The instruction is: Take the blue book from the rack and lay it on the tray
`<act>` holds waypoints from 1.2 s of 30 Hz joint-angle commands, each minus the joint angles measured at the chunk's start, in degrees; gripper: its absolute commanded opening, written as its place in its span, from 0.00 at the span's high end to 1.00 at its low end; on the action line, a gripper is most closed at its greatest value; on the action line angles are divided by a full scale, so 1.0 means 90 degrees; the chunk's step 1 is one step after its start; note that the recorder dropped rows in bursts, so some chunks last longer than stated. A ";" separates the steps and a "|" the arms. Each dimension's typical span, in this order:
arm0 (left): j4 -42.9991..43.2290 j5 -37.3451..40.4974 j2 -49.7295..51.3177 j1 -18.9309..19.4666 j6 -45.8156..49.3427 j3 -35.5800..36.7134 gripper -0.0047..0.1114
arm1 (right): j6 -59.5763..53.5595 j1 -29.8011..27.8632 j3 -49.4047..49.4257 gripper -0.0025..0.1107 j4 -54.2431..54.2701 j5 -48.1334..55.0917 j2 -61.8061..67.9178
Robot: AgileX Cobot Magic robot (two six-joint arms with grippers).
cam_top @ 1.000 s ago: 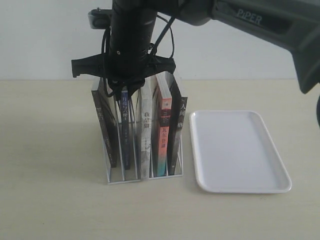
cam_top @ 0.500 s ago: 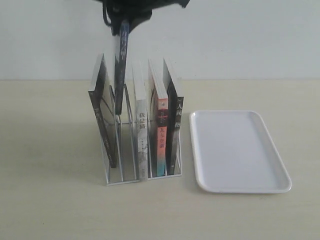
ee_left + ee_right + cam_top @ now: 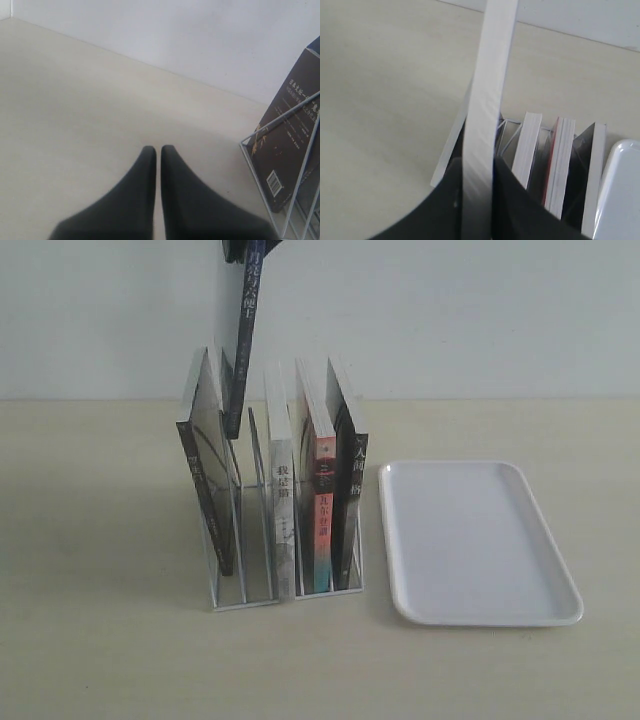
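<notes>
The thin dark blue paperback (image 3: 240,340) has white Chinese characters down its spine, too blurred to read. The white-spined paperback (image 3: 283,510) reads 我是猫. The black-spined paperback (image 3: 357,505) begins 人间. The red-and-teal-spined paperback (image 3: 323,510) has unreadable characters. A dark brown back cover (image 3: 287,135) bears illegible white lines and a white barcode label (image 3: 274,183).

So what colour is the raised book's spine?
The blue book has a dark blue spine with white characters, clearest in exterior view.

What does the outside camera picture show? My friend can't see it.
A blue book hangs above a white wire rack, its lower end down among the tops of the four books standing in it. A white tray lies bare on the beige table to the rack's right.
</notes>
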 commanded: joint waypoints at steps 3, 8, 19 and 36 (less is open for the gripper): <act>0.0003 -0.0079 -0.0020 0.0015 0.0027 0.0017 0.92 | -0.0073 -0.0010 -0.0079 0.98 -0.0034 -0.0236 -0.0100; 0.0003 -0.0079 -0.0020 0.0015 0.0027 0.0017 0.92 | -0.0156 -0.0010 -0.0079 0.98 -0.0044 -0.0236 -0.0149; 0.0003 -0.0079 -0.0020 0.0015 0.0027 0.0017 0.92 | -0.0403 -0.0010 -0.0079 0.98 -0.0724 -0.0236 -0.1268; 0.0003 -0.0079 -0.0020 0.0015 0.0027 0.0017 0.92 | -0.0468 -0.0010 0.1235 0.98 -0.2945 -0.0236 -0.3122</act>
